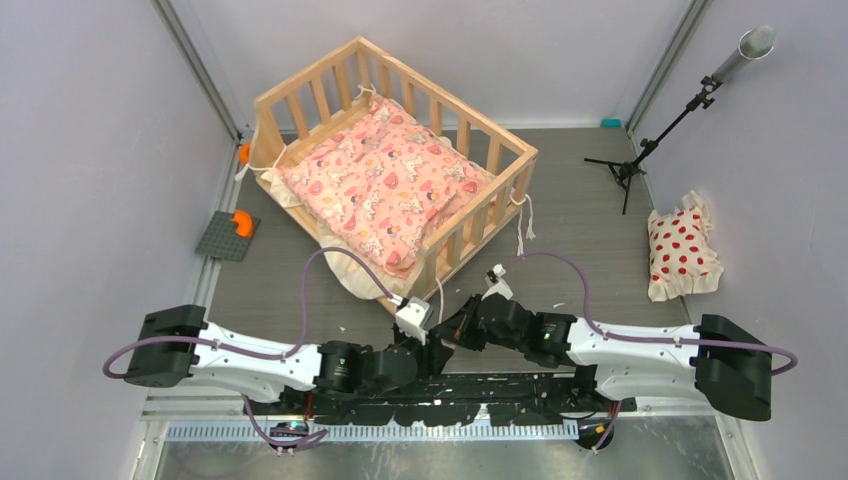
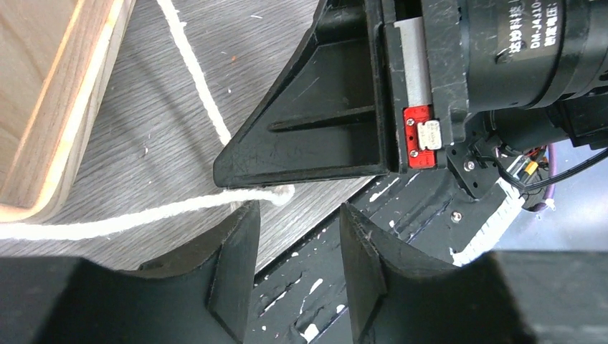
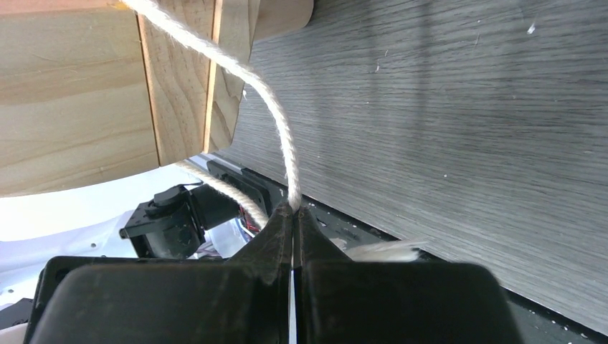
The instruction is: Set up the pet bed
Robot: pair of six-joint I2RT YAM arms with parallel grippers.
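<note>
My right gripper [image 3: 292, 211] pinches the twisted cream cord [image 3: 276, 115] at the smooth wooden bed [image 3: 72, 107]'s six-o'clock corner; my left gripper [image 2: 297, 215] stands released.

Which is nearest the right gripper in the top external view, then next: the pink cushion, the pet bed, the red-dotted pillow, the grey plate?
1. Pet bed: its near corner is beside the right gripper.
2. Pink cushion: inside the bed.
3. Red-dotted pillow, far right, and grey plate, far left: too close to call.
</note>
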